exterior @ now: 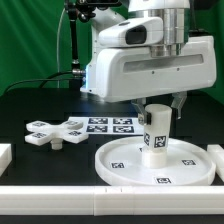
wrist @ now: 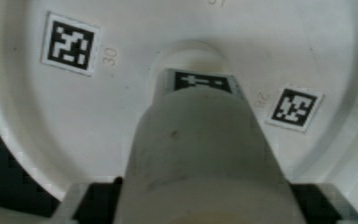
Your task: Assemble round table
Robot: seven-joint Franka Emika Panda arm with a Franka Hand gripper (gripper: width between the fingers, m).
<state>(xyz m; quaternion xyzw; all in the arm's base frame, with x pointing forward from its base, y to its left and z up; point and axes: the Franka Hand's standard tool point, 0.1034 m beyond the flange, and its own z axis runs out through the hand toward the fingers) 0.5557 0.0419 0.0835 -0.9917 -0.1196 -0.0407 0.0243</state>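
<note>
The large round rimmed disc [exterior: 158, 163] lies flat at the front of the black table, with several tags on its face. The short thick cylinder [exterior: 158, 130] stands upright on the disc's centre, a tag on its side. My gripper [exterior: 160, 106] is right above the cylinder and shut on its top end. In the wrist view the cylinder [wrist: 197, 150] runs down to the disc [wrist: 140, 80] between my two black fingers [wrist: 101, 200]. The cross-shaped piece [exterior: 57, 132] lies flat to the exterior view's left of the disc.
The marker board [exterior: 108, 125] lies flat behind the disc. A white rail [exterior: 60, 203] runs along the table's front edge, with white blocks at both sides. The arm's white body [exterior: 150, 60] hangs over the middle of the table.
</note>
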